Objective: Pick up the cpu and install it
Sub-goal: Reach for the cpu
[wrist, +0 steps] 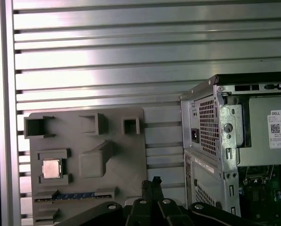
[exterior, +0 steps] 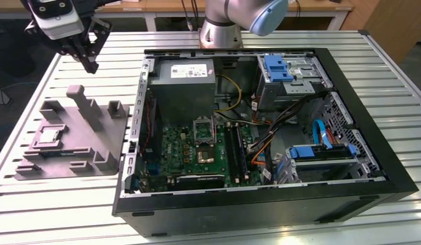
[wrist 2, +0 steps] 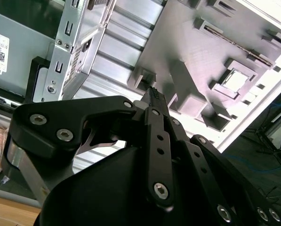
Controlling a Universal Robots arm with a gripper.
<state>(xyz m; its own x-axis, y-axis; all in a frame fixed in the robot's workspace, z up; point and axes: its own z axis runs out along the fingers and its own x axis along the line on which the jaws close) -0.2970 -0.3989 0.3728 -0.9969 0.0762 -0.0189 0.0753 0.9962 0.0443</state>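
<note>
The cpu, a small silver-grey square chip, lies flat in a recess of the grey moulded tray at the exterior view's left. Both wrist views show the chip in its pocket. My gripper hangs high above the table behind the tray, well apart from the chip. Its black fingers are shut together with nothing between them, and they appear in both wrist views. The socket sits on the green motherboard inside the open computer case, its metal frame standing beside it.
The case lies on its side on a slatted aluminium table, to the exterior view's right of the tray. Inside it are a power supply, blue drive brackets, memory sticks and loose cables. A blue strip lies in the tray near the chip.
</note>
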